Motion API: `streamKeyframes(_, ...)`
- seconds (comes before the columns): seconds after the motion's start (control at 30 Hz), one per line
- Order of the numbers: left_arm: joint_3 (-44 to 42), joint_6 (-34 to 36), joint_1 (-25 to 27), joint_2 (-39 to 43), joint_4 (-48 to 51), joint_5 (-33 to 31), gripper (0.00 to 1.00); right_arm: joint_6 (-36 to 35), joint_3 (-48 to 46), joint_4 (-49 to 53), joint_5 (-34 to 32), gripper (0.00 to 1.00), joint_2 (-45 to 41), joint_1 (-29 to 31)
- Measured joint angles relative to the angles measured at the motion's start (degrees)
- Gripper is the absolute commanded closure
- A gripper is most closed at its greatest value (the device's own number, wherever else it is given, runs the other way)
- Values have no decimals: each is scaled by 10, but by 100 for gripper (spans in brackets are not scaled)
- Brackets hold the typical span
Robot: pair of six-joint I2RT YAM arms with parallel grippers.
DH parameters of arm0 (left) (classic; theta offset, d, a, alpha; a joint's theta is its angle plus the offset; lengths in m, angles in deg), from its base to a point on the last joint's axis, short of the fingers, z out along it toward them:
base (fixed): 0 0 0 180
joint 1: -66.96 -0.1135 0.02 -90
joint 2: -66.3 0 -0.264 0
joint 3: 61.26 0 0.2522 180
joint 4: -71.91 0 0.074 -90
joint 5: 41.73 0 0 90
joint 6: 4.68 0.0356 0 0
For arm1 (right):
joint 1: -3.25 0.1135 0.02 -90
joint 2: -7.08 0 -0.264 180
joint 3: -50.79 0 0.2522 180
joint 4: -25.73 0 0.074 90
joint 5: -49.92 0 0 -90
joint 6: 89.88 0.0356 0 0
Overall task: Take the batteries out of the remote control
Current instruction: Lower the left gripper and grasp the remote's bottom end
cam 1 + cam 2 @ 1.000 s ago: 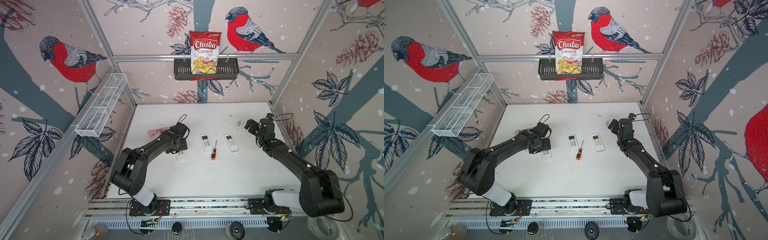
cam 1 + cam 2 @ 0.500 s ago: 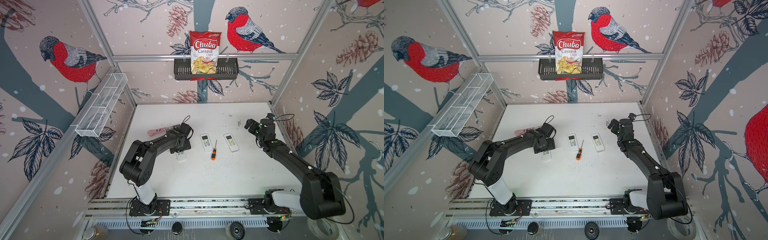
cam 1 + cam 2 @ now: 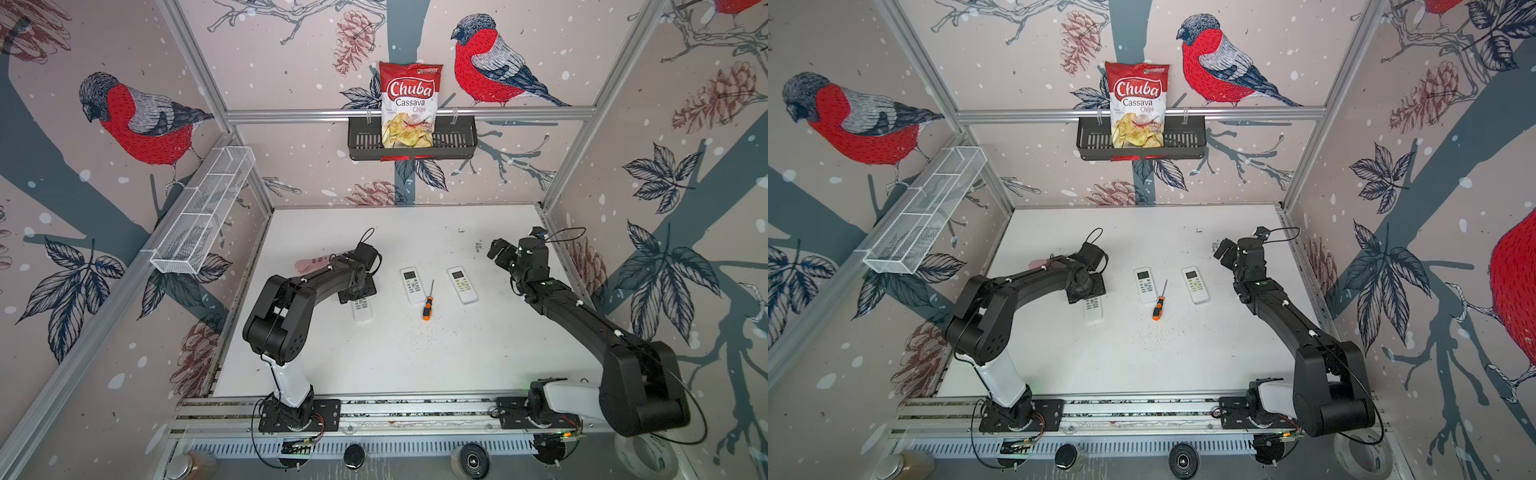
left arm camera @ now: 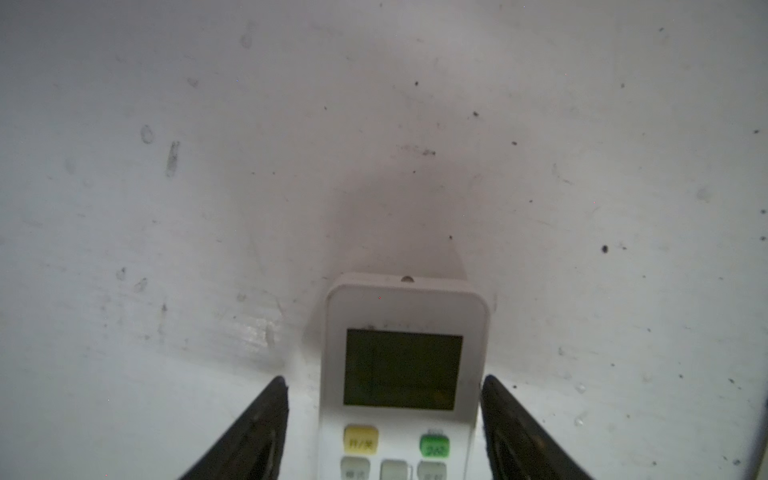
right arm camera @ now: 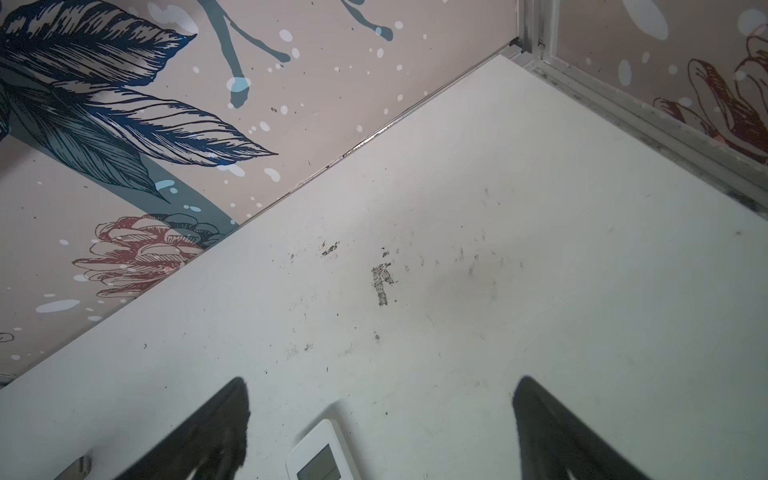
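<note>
Three white remote controls lie face up on the white table: a left one (image 3: 362, 311) (image 3: 1093, 309), a middle one (image 3: 411, 284) and a right one (image 3: 462, 284). My left gripper (image 4: 384, 380) hangs low over the left remote (image 4: 401, 374). Its black fingers (image 4: 266, 415) straddle the screen end. One finger is at the remote's edge and the other stands a little apart. My right gripper (image 5: 383, 381) (image 3: 496, 249) is open and empty above the back right of the table. A remote's corner (image 5: 322, 453) shows below it. The batteries are hidden.
An orange-and-black screwdriver (image 3: 428, 301) lies between the middle and right remotes. A pink object (image 3: 311, 263) lies behind the left arm. A chips bag (image 3: 409, 106) stands in a black basket (image 3: 361, 141) on the back wall. A white wire shelf (image 3: 203, 212) hangs on the left wall.
The left arm's elbow has swung in over the table's left edge, while its gripper stays over the left remote. The right arm has not moved.
</note>
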Motion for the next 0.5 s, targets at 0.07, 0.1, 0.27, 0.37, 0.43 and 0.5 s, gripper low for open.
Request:
streamKeyframes(0.07, 0, 3, 0, -4, -3, 4, 32, 0, 2, 0, 2, 1, 0, 1)
streamKeyframes(0.1, 0, 6, 0, -6, -3, 7, 33, 0, 2, 0, 2, 1, 1, 1)
streamKeyframes(0.27, 0, 11, 0, -15, -6, 14, 37, 0, 5, 2, 4, 1, 3, 4)
streamKeyframes(0.37, 1, 14, 0, -15, -7, 16, 39, -1, 10, 2, 12, 1, 8, 5)
streamKeyframes(0.43, 3, 15, 0, -17, -9, 18, 41, -2, 13, 2, 16, 1, 13, 6)
streamKeyframes(0.5, 6, 21, -1, -22, -10, 17, 41, -2, 15, 3, 17, 1, 15, 6)
